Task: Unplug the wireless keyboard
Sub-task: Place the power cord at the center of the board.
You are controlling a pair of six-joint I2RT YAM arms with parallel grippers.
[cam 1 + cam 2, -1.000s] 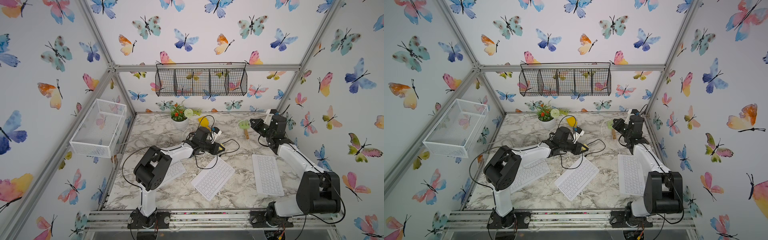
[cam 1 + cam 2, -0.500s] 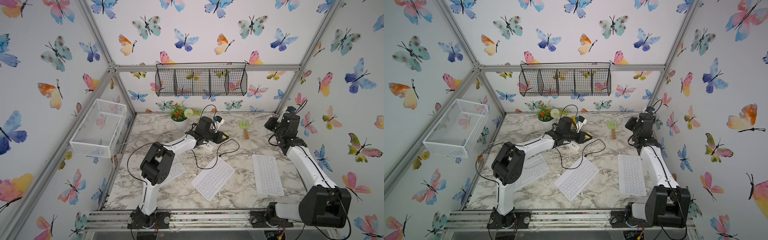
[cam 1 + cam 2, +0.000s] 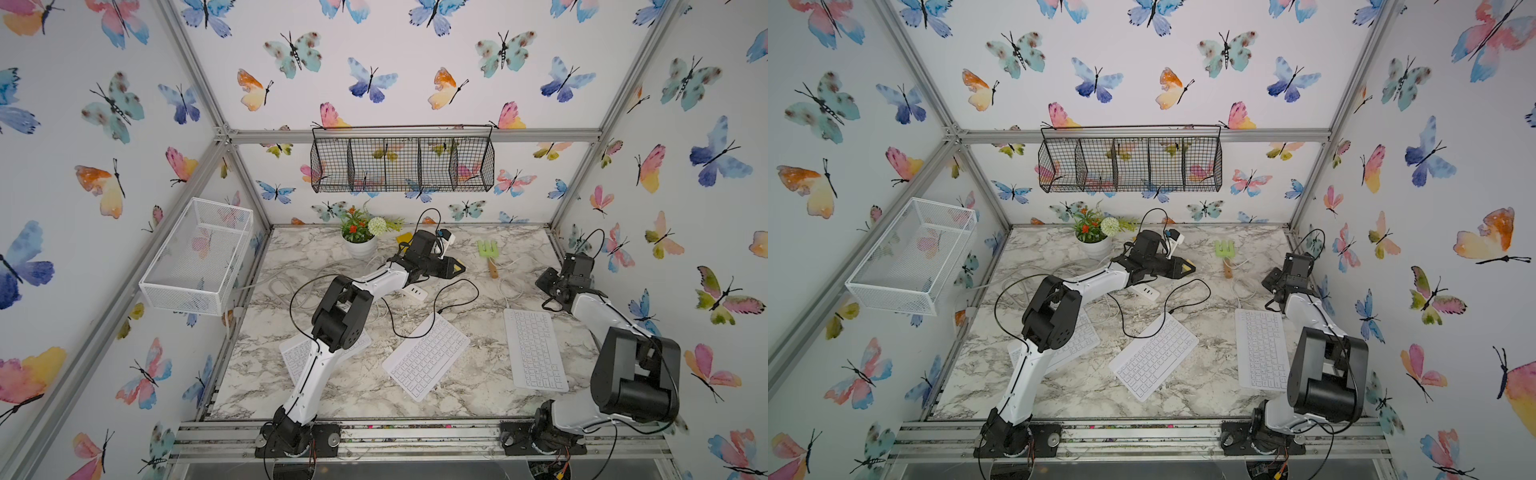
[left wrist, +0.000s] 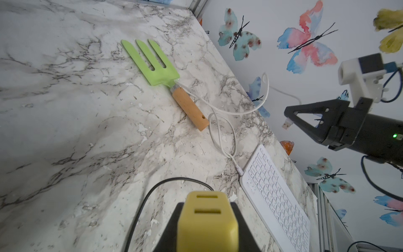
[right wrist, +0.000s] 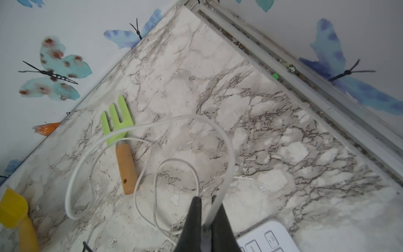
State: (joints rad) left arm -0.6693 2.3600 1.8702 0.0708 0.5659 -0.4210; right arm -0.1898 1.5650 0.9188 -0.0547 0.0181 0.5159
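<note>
A white keyboard lies at the right of the table, with a white cable plugged into its far end. My right gripper is shut on that cable's USB plug, which hangs bare in the air, apart from the charger. My left gripper is shut on a yellow charger block. Both of the block's ports show empty. The two grippers stand well apart, the right one near the right wall.
A second white keyboard with a black cable lies mid-table, a third under my left arm. A white power strip, a flower pot and a green hand fork lie at the back. Wire baskets hang on the walls.
My right arm has drawn back toward the right wall with the white cable's plug. My left gripper has moved back and right with the yellow block.
</note>
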